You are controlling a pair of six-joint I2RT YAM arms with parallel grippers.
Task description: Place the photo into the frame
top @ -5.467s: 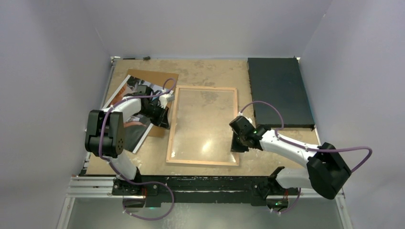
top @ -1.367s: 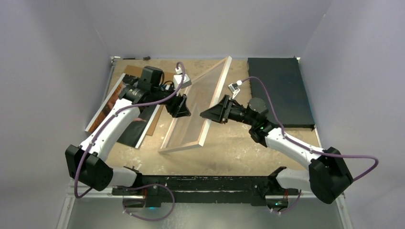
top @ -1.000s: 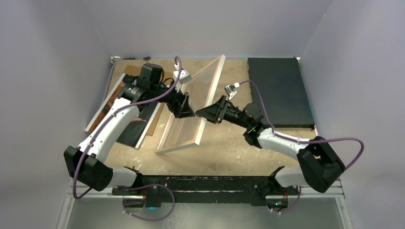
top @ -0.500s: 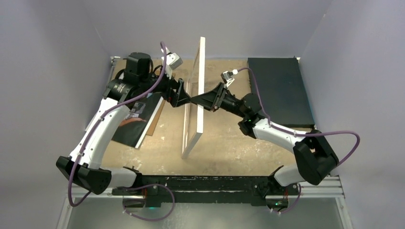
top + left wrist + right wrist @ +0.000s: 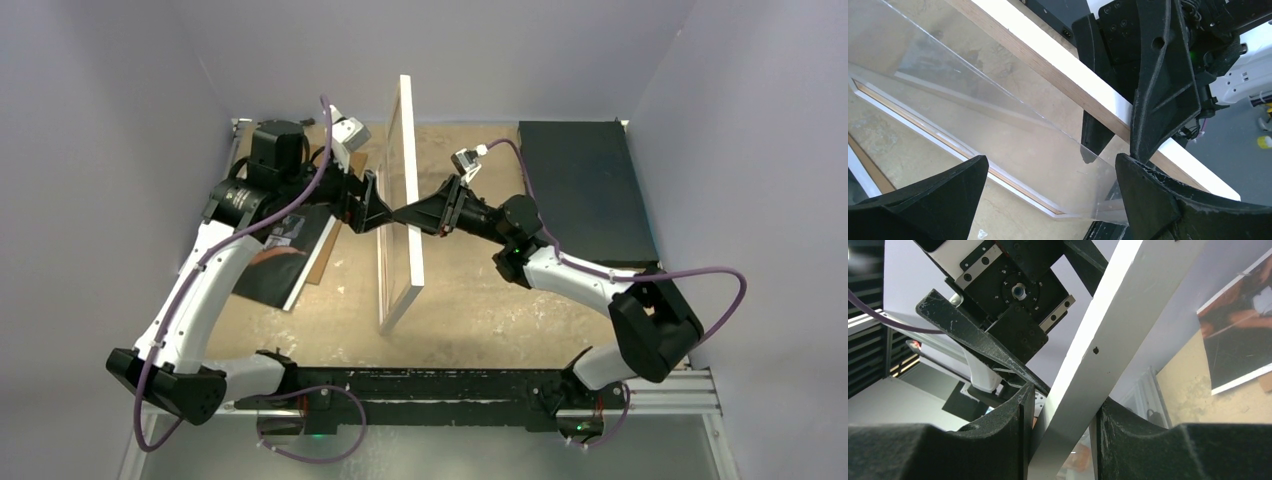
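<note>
The frame (image 5: 405, 200) stands upright on its long edge in the middle of the table, white front bar and wood back showing. My right gripper (image 5: 402, 214) is shut on its upper right bar; in the right wrist view the white bar (image 5: 1108, 340) runs between the pads of the right gripper (image 5: 1063, 405). My left gripper (image 5: 378, 212) hangs just left of the frame, open and not touching it. In the left wrist view the clear pane (image 5: 1013, 135) lies beyond the wide jaws of the left gripper (image 5: 1052, 162). The photo (image 5: 275, 265) lies flat at the left.
A brown backing board (image 5: 327, 250) lies under the photo's right side. A black mat (image 5: 585, 190) covers the back right corner. Sandy tabletop (image 5: 480, 310) shows either side of the frame's foot. Grey walls close in on three sides.
The frame swung from lying flat to standing upright on its edge. My left gripper opened wide, let go of it and rose. The right gripper took hold of the frame.
</note>
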